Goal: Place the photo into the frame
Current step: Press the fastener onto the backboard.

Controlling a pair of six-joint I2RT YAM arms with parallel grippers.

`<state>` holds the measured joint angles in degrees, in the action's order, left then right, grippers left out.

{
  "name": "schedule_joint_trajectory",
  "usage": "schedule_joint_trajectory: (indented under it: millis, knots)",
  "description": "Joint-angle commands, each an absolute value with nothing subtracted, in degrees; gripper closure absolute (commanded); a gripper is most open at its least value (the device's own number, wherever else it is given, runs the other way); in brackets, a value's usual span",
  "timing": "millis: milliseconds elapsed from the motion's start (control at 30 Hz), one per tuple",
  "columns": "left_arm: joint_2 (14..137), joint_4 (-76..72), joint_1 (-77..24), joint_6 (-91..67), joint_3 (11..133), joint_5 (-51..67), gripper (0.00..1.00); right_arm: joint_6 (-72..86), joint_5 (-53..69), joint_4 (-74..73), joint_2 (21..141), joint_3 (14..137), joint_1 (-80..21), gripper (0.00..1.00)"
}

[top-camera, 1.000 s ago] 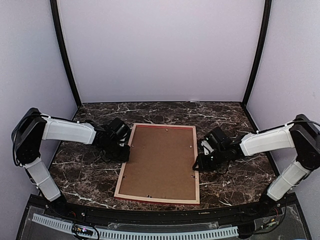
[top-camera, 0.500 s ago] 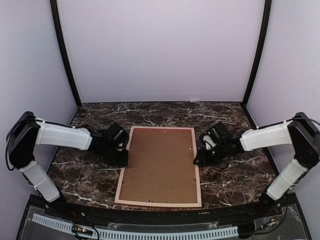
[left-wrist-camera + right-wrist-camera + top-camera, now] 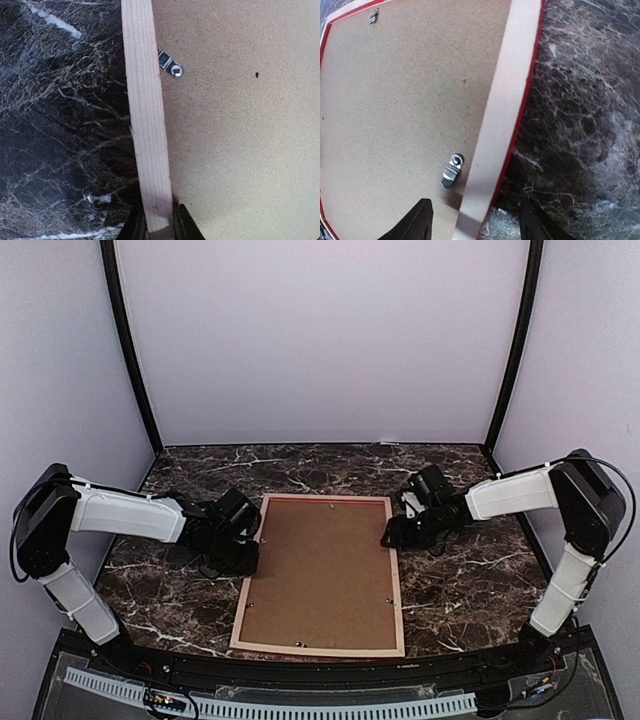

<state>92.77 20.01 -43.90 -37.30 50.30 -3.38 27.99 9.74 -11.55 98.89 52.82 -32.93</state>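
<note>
The table point(image 3: 470, 580) is viewed from high behind; opposite edges of the frame point(image 3: 318, 648) (centre there) are shown close up by both wrist cameras.

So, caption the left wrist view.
Left gripper clamps the thin pale wooden frame beside its brown backing board.

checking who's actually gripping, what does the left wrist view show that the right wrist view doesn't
Only left wrist: the left pincer shut on the pale rail of the frame. Only right wrist: the right pincer open astride the opposite rail, which shows a red edge, and a second clip far off. Both: the brown backing board, a metal clip beside the rail, the marble table.
</note>
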Motion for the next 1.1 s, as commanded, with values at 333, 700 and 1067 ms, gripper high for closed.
schedule_joint_trajectory:
  millis: [333, 700, 1067]
  knots:
    - [92.9, 19.8, -44.8, -36.6, 50.4, -2.3, 0.82, 27.0, 10.9, -11.1, 106.9, 59.3, -32.7, 0.48]
    - [93.5, 19.7, -44.7, -36.2, 50.8, -2.1, 0.82, 25.2, 11.2, -12.4, 108.9, 60.6, -32.3, 0.66]
    - [93.8, 19.5, -44.7, -36.2, 50.5, -1.8, 0.82, 23.4, 12.7, -12.6, 109.9, 61.4, -30.6, 0.74]
